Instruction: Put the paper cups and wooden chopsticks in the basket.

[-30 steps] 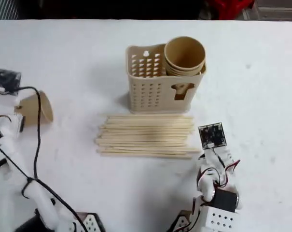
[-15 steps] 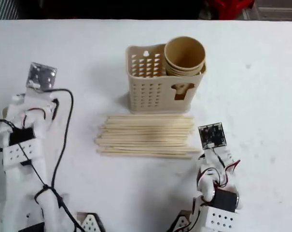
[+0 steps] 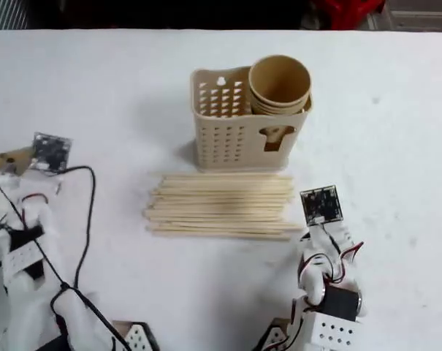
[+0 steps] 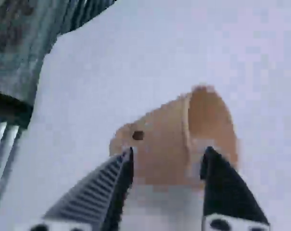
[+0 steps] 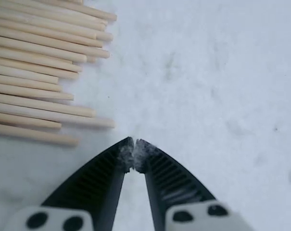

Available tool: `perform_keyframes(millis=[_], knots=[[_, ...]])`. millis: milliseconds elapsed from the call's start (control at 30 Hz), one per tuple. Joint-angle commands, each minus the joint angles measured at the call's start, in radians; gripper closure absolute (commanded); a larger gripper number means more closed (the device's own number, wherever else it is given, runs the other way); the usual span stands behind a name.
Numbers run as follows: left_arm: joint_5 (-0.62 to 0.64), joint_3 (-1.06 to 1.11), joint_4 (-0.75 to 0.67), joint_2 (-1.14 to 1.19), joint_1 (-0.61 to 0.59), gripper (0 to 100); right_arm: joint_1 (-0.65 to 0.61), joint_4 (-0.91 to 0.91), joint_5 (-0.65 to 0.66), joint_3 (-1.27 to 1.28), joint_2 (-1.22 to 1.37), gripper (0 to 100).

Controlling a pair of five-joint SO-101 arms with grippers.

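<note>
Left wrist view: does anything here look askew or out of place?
Yes. One brown paper cup lies tipped on its side on the white table, at the tips of the open left gripper. The other stacked paper cups stand upright in the beige perforated plastic basket.

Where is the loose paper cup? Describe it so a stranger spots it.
On the table, look at the left edge, away from the basket. A tan paper cup lies on its side by the open left hand, unlike the stacked cups upright in the basket.
</note>
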Motion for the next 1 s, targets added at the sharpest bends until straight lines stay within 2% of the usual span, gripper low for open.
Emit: perform_keyframes(millis=[0,200,300,467,700,833,967], knots=[[-0.014,-0.003,-0.029,-0.035,-0.102,77,-0.007,-0.018,0.009,-0.003,-0.004,98.1],[-0.014,-0.002,-0.029,-0.035,-0.271,77,-0.007,-0.018,0.009,-0.003,-0.004,98.1],[-0.015,0.023,-0.037,-0.035,-0.309,77,-0.007,-0.016,0.009,-0.003,-0.004,98.1],[-0.080,0.077,-0.037,-0.035,-0.277,77,-0.007,-0.016,0.009,-0.003,-0.004,98.1],[0.025,0.072,-0.140,-0.035,-0.229,77,-0.007,-0.016,0.009,-0.003,-0.004,98.1],[0.034,0.008,-0.143,-0.010,-0.229,77,-0.007,-0.015,0.009,-0.003,-0.004,98.1],[0.032,-0.121,-0.143,0.159,-0.226,77,-0.007,-0.015,0.009,-0.003,-0.004,98.1]])
